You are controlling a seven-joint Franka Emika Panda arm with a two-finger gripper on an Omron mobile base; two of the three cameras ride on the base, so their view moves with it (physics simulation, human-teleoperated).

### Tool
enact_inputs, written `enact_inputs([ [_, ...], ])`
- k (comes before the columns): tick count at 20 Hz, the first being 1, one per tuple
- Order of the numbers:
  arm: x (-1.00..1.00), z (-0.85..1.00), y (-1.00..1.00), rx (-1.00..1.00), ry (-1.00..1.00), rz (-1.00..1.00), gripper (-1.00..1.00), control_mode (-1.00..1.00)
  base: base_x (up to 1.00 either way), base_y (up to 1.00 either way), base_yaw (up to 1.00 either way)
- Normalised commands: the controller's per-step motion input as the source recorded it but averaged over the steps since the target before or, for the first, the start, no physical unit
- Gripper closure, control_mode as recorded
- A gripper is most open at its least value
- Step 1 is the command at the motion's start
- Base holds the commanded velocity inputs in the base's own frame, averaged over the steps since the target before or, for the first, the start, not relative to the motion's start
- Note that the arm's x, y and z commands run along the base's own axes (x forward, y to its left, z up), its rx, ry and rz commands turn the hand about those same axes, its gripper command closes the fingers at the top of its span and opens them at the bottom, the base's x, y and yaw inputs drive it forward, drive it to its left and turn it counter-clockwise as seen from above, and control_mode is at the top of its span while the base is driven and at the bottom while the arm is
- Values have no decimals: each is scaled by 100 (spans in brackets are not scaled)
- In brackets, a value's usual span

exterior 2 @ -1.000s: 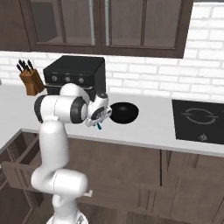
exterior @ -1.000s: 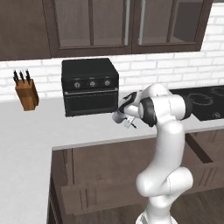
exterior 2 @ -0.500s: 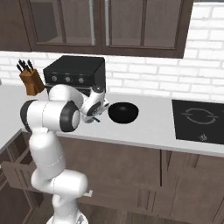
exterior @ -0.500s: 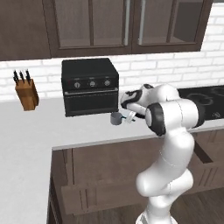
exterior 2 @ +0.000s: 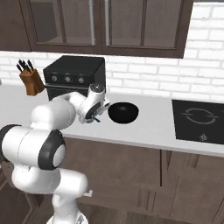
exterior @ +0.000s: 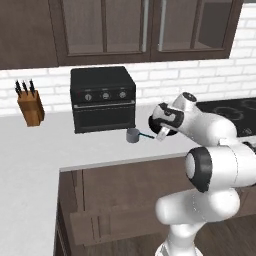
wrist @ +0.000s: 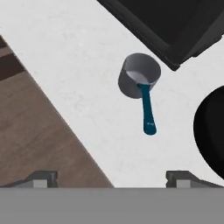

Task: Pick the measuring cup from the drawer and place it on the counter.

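Note:
The measuring cup (wrist: 139,74), small and grey with a teal handle, stands upright on the white counter (wrist: 65,52) just in front of the black oven. In the left base view the cup (exterior: 133,135) sits with its handle pointing right, toward my gripper (exterior: 161,134). My gripper (wrist: 111,179) is open, with its fingertips (wrist: 43,177) spread wide and nothing between them. It hovers a little way off the end of the handle, clear of the cup. My arm partly hides the open drawer.
The black oven (exterior: 103,99) stands right behind the cup. A black round pan (exterior 2: 123,112) lies on the counter (exterior 2: 148,127) close to my hand. A knife block (exterior: 30,107) stands at the far left, and a black stovetop (exterior 2: 199,120) lies at the right.
The gripper carried the cup over the counter and set it down by the oven. It has since let go and drawn back to the right, leaving the cup standing.

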Motion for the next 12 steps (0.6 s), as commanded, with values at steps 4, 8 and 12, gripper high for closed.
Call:
enact_inputs([
  [4, -99, 26, -22, 0, -19, 0, -100, -100, 0, 0, 0],
  [8, -55, 12, -12, 1, -21, 1, -100, -100, 0, 0, 0],
  [12, -26, 0, -32, 9, -5, 0, -100, -100, 0, 0, 0],
])
